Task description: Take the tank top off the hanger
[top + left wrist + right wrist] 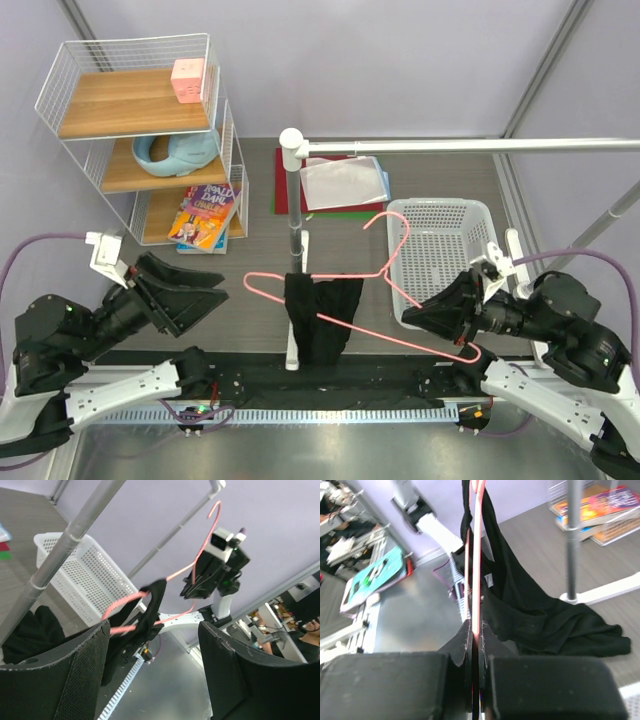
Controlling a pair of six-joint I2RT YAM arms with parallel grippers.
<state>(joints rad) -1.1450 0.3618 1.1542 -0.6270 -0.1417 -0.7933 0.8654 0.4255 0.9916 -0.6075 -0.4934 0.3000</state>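
Observation:
The pink hanger [355, 272] is held in the air over the table's near middle, hook [398, 228] pointing away. The black tank top [322, 318] hangs from its left half by a strap and trails down onto the table. My right gripper [418, 312] is shut on the hanger's right part; in the right wrist view the pink wire [476, 570] is pinched between the jaws [475, 632], with the tank top [535, 612] beyond. My left gripper [222, 288] is open and empty, left of the hanger's left tip. In the left wrist view [154, 632] the hanger [200, 555] and tank top [150, 605] lie ahead.
A white rail [470, 146] on a pole [292, 190] stands behind the hanger. A white basket [440, 240] sits at right. A wire shelf [140, 110] with a pink cube, a blue object and books is at back left. Folders [340, 182] lie behind the pole.

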